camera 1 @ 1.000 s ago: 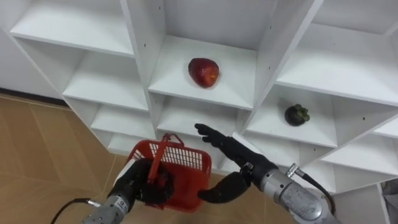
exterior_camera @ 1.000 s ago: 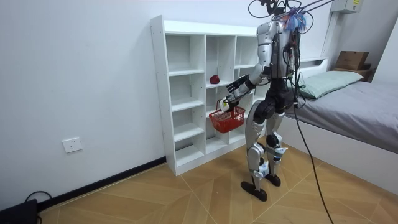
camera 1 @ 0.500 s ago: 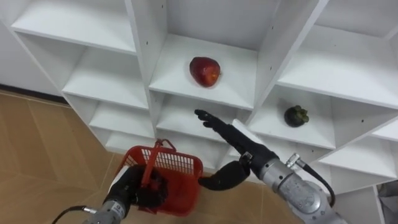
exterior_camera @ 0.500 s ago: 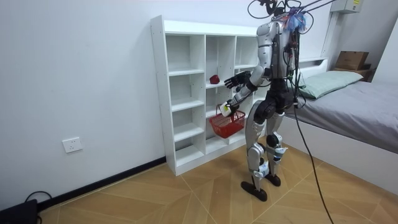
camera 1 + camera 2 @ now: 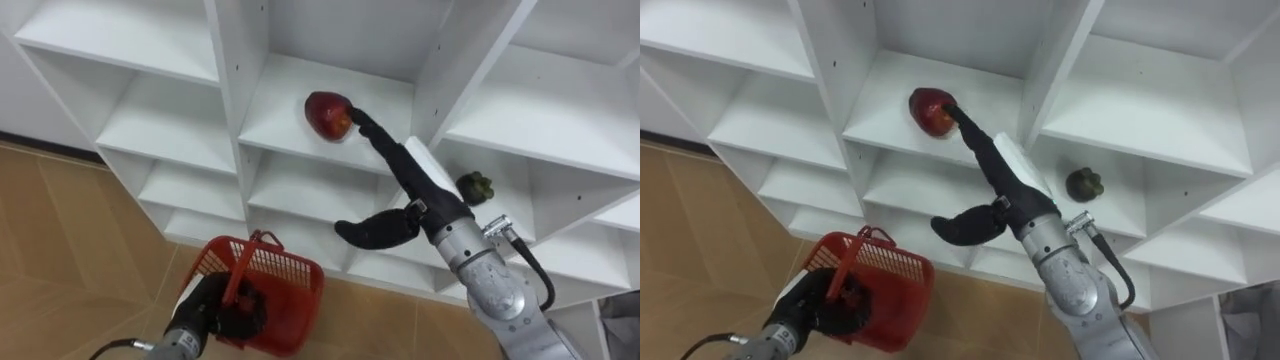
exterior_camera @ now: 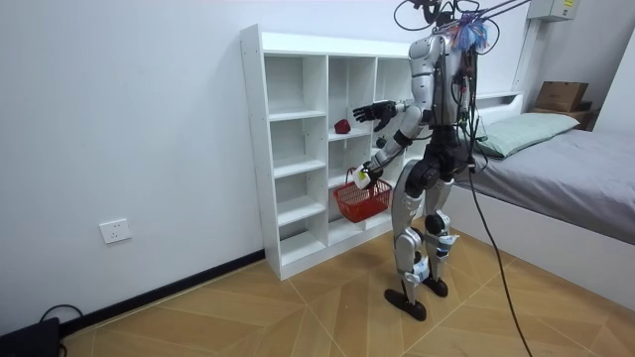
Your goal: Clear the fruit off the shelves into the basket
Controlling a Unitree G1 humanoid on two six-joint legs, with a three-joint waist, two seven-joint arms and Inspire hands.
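At the centre of the frame: white closet [image 5: 236,90], open-shelved, facing you.

Lower left: red basket [image 5: 290,285], mesh-walled. It hangs from the left hand [image 5: 213,312], whose fingers are curled round its handle.

Right hand [image 5: 402,168]: stretched up from lower right into the middle compartment. Fingers are straight, thumb spread wide beneath, nothing held. The fingertips are still short of the right flank of the red fruit [image 5: 325,112], which sits on the shelf at upper centre.

A smaller dark green fruit [image 5: 477,186] sits in the compartment at right, lower in the frame.

Judgement: the red fruit looks glossy, smooth, firm and fairly light. It will likely roll or slip away if you only nudge it. Bring your fingers over its far side and your thumb against the near side, at the widest girth. Squeeze moderately, since the skin may bruise.
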